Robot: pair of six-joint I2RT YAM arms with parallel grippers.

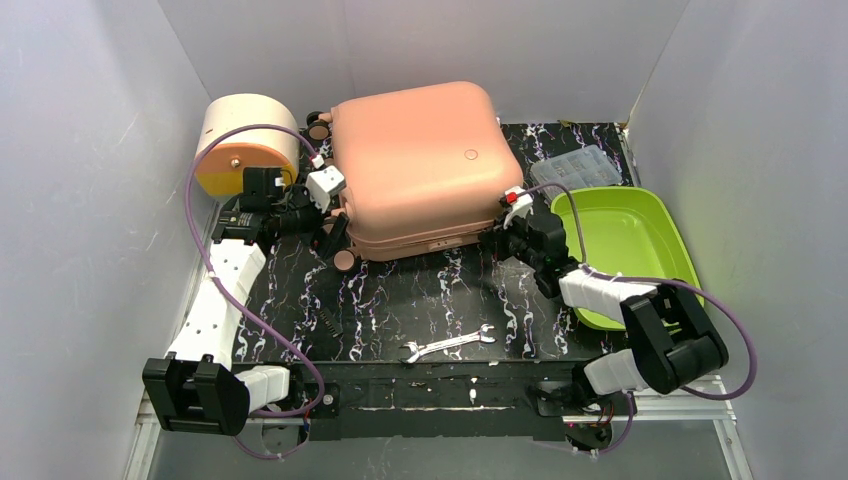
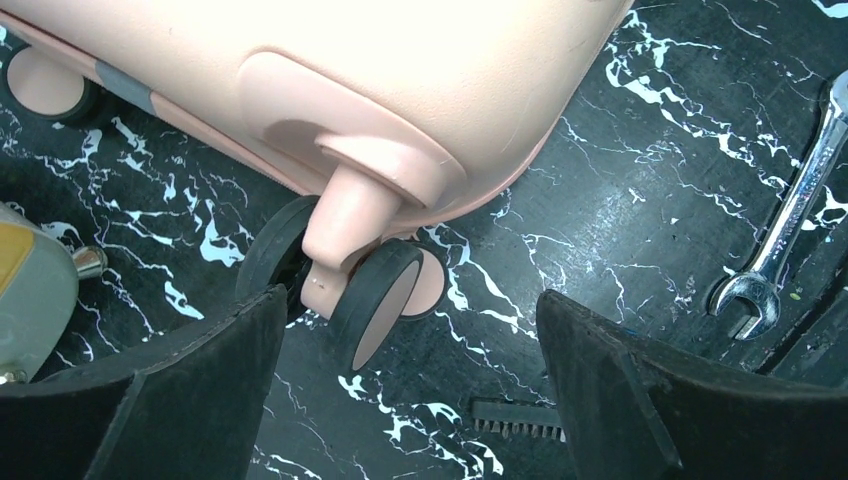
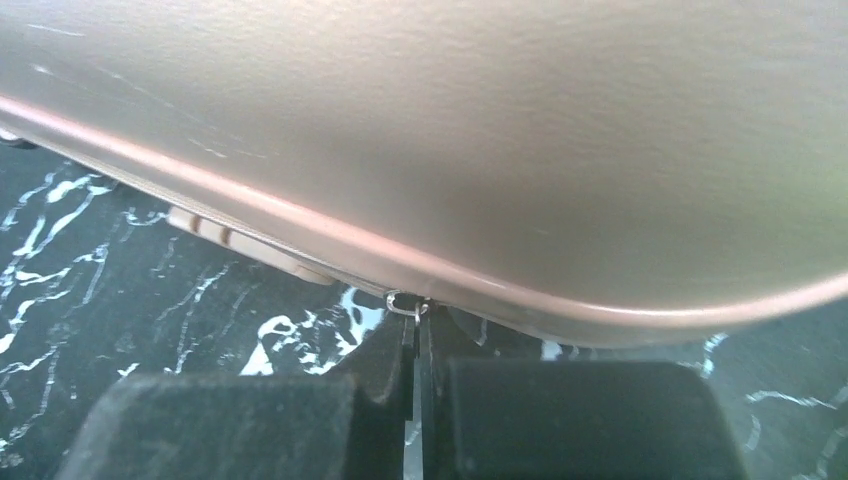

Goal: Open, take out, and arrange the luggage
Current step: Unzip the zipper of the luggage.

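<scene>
I have the luggage point(image 1: 415, 165) lying flat and zipped shut at the far middle of the table point(image 1: 400, 290), pink shell up, its wheels along the left edge. The cream-and-orange drum point(image 1: 245, 140) stands just beside its far-left corner. The green tray point(image 1: 650, 215) lies to its right, and a clear plastic box point(image 1: 575, 170) sits just beyond the tray.

My left gripper point(image 1: 320, 222) is at the near-left corner of the luggage, its fingers spread wide and holding nothing. In the left wrist view the gripper point(image 2: 410, 310) points at the corner wheel point(image 2: 385, 300). That wheel is a double one with black tyres on a pink stem under the shell point(image 2: 400, 80). It stands in the gap just ahead of the two pads point(image 2: 200, 390), and I cannot tell whether the left pad touches it. A slice of the drum point(image 2: 30, 290) shows at the left edge of that view.

My right gripper point(image 1: 497, 238) is at the near-right corner, low against the seam. From the right wrist I see its fingers point(image 3: 560, 410) pressed together, with a small metal ring point(image 3: 405, 303) caught at their tips. The ring sits right under the rim of the shell point(image 3: 500, 120), where the seam line runs.

A spanner point(image 1: 448, 344) lies on the table near the front edge, well apart from the luggage, between the two arms. It also shows at the right of the left wrist view point(image 2: 790, 220). A small black toothed strip point(image 2: 515, 418) lies on the table near the left gripper; I cannot tell what it is
</scene>
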